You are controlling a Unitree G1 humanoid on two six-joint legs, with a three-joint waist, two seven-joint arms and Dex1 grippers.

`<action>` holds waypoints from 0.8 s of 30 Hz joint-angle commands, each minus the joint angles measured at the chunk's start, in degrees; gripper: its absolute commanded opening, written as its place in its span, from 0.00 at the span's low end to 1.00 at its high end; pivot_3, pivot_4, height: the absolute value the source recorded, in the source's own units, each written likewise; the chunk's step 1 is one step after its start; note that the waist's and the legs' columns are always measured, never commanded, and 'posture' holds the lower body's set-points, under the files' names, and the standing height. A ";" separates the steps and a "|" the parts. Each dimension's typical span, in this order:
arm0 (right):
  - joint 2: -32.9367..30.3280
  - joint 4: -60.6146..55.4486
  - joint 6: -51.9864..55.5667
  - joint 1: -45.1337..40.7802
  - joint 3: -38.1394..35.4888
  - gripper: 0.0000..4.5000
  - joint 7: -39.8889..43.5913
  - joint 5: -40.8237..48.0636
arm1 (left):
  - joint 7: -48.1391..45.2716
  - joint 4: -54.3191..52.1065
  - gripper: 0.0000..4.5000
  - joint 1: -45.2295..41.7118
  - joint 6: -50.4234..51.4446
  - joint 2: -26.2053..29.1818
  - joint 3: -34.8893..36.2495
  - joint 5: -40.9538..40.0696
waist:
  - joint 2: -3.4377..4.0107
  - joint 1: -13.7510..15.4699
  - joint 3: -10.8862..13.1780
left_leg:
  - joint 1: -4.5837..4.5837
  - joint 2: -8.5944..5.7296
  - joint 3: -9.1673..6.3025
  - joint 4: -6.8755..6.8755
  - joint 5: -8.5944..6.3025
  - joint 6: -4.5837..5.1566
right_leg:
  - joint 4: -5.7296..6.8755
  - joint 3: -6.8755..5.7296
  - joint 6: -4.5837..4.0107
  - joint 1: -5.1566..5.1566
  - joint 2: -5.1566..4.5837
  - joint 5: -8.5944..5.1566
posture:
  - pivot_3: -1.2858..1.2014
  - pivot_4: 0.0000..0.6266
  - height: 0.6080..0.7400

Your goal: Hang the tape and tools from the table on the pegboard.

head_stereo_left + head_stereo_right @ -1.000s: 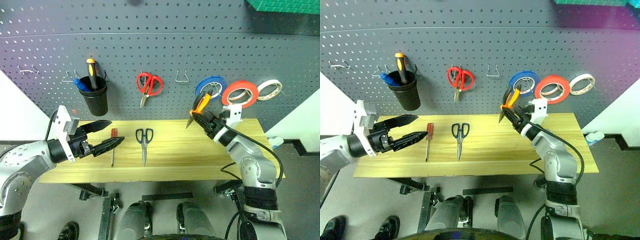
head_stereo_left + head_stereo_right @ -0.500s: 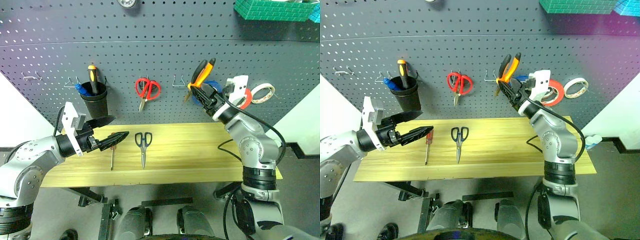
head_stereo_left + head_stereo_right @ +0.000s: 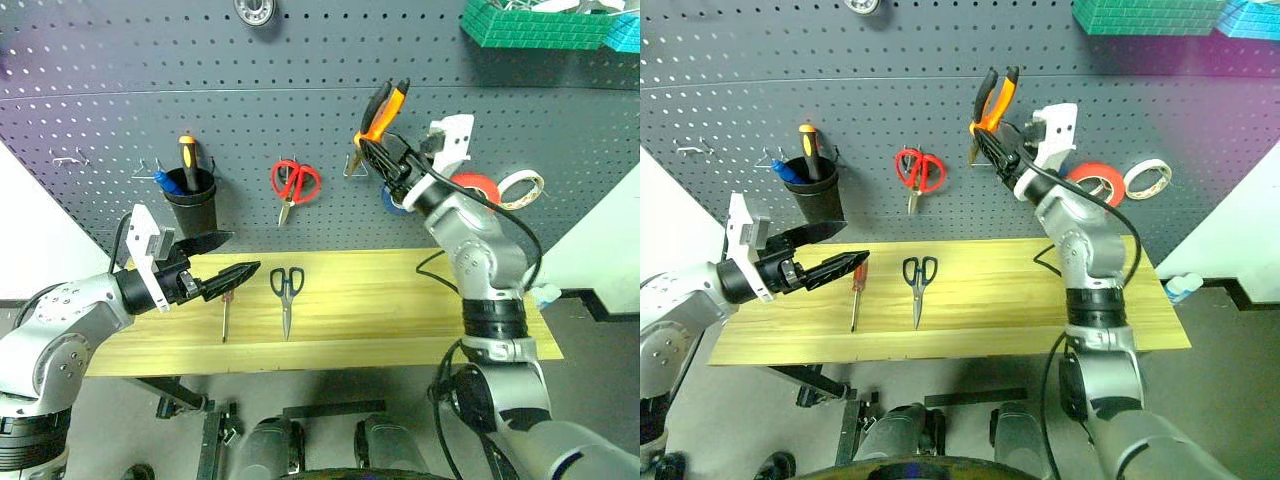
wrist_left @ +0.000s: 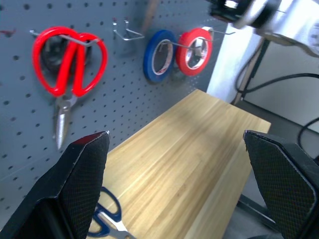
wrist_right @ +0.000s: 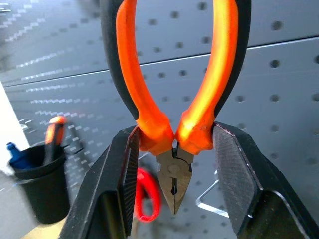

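A: So, where are the orange-handled pliers [image 3: 383, 112] against the pegboard [image 3: 300, 60]?

B: Up in front of it, well above the tabletop [image 3: 380, 300]. The right claw [image 5: 174, 144] is pinching them at the neck, just where the 2 handles meet the steel nose; the handles point up and the nose hangs down, close to an empty wire hook [image 5: 212, 196] on the pegboard.

A: And the left claw [image 3: 222, 262]?

B: Spread wide, with nothing between its 2 black fingers [image 4: 82, 174]. It hangs level over the tabletop's left part, below the black cup [image 3: 192, 200] that hangs on the pegboard, and its tip is just above the red-handled screwdriver [image 3: 226, 305].

A: What lies on the tabletop?

B: That slim screwdriver and, just to its right, the black-handled scissors [image 3: 287, 295], both with handles toward the pegboard and apart from each other.

A: The tape?

B: The bright red tape roll [image 4: 194, 49] hangs on a pegboard hook, touching or nearly touching the blue roll [image 4: 159, 55] beside it. A whitish roll [image 3: 522, 187] hangs further right, and the red-handled scissors [image 3: 294, 185] hang between the cup and the empty hook.
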 commanded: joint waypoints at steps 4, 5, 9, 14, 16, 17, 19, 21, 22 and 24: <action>0.24 6.78 -7.76 -6.19 -0.47 0.45 1.02 -1.89 | 0.24 -2.50 1.00 1.87 -0.35 0.07 1.67 -0.85 | 0.00 0.11 0.00 | 0.00 0.00 -0.01 -0.02 0.01 -0.01 | -0.01 0.00 0.00 -0.01 0.00 0.00 | 0.55 0.02 1.00; 0.13 7.56 -8.57 -6.47 -0.15 0.45 1.23 -2.40 | 0.27 -2.75 1.00 2.13 -0.44 0.09 1.71 -0.87 | 0.00 0.14 0.00 | 0.00 0.00 -0.01 -0.02 0.01 -0.01 | -0.01 0.00 0.00 -0.01 0.00 0.00 | 0.55 0.02 1.00; -0.67 10.87 -11.12 -7.28 0.06 0.45 2.07 -3.87 | 0.45 -3.49 1.00 3.09 -0.54 0.06 2.09 -1.08 | 0.00 0.23 0.00 | 0.00 0.00 -0.01 -0.02 0.00 -0.02 | -0.01 0.00 0.00 -0.01 0.00 0.00 | 0.55 0.03 1.00; -1.02 13.75 -13.21 -7.82 0.25 0.45 2.64 -5.14 | 0.29 -4.01 1.00 4.24 -0.60 0.29 2.56 -1.33 | 0.02 0.22 0.01 | 0.00 0.00 -0.01 -0.03 0.00 -0.02 | -0.01 0.00 -0.01 -0.01 -0.01 -0.01 | 0.55 0.04 1.00; -0.82 14.70 -14.27 -7.67 0.52 0.45 2.62 -5.81 | 0.29 -4.27 1.00 4.57 -0.54 0.42 2.83 -1.54 | 0.02 0.23 0.00 | 0.00 0.01 -0.02 -0.04 0.00 -0.02 | -0.01 0.00 -0.01 -0.02 -0.01 -0.01 | 0.56 0.05 1.00; -0.84 15.31 -14.94 -7.57 0.77 0.45 2.69 -6.35 | 0.31 -4.46 1.00 4.75 -0.46 0.49 2.94 -1.61 | 0.02 0.23 0.01 | 0.00 0.01 -0.02 -0.04 0.00 -0.02 | -0.01 0.00 -0.01 -0.02 -0.01 -0.01 | 0.56 0.05 1.00; -0.99 16.34 -16.00 -7.43 1.04 0.45 2.89 -7.12 | 0.33 -4.89 1.00 5.17 -0.24 0.63 3.32 -1.84 | 0.02 0.22 0.01 | 0.00 0.01 -0.02 -0.04 0.00 -0.01 | -0.01 0.01 -0.01 -0.02 -0.01 -0.01 | 0.56 0.05 1.00; -1.26 17.99 -17.32 -7.53 1.06 0.45 3.20 -7.86 | 0.17 -5.31 1.00 5.73 0.09 0.99 3.72 -1.94 | 0.02 0.24 0.01 | 0.00 0.01 -0.02 -0.04 -0.01 -0.01 | -0.02 0.01 -0.01 -0.02 -0.01 -0.01 | 0.56 0.06 1.00; -1.47 18.96 -18.30 -7.58 1.31 0.45 3.18 -8.68 | 0.14 -5.44 1.00 5.91 0.25 1.15 3.87 -2.00 | 0.02 0.24 0.01 | 0.00 0.01 -0.02 -0.05 0.00 -0.02 | -0.02 0.01 -0.01 -0.02 -0.01 -0.01 | 0.56 0.06 1.00; -1.40 20.93 -19.82 -7.73 1.45 0.45 3.05 -9.68 | 0.17 -5.61 1.00 6.22 0.41 1.47 4.27 -2.21 | 0.03 0.27 0.01 | 0.00 0.01 -0.03 -0.05 -0.01 -0.02 | -0.02 0.01 -0.02 -0.02 -0.01 -0.01 | 0.56 0.06 1.00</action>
